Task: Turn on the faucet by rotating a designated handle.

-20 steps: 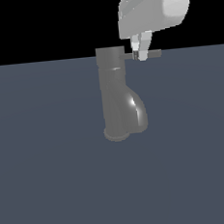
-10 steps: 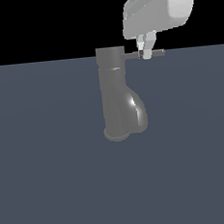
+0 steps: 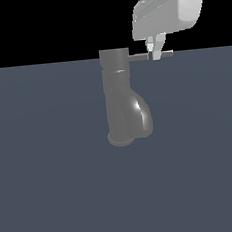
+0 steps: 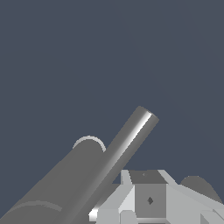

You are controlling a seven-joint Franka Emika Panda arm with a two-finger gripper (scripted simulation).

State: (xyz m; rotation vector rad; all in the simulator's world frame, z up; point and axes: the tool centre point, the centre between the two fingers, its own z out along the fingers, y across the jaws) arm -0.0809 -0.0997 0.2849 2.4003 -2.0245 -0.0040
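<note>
White robot gripper (image 3: 155,51) sits at thin light-grey metal rod handle (image 3: 141,57) atop glossy dark-grey cylindrical faucet (image 3: 120,100), finger spacing unclear; turn looks well under way, rotation remains.

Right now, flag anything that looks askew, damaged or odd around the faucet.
Nothing stands out. The faucet stands upright on its round base, undamaged. The handle projects level toward the exterior view's right, and the hand sits at it near its outer end. No spill shows on the surface.
</note>
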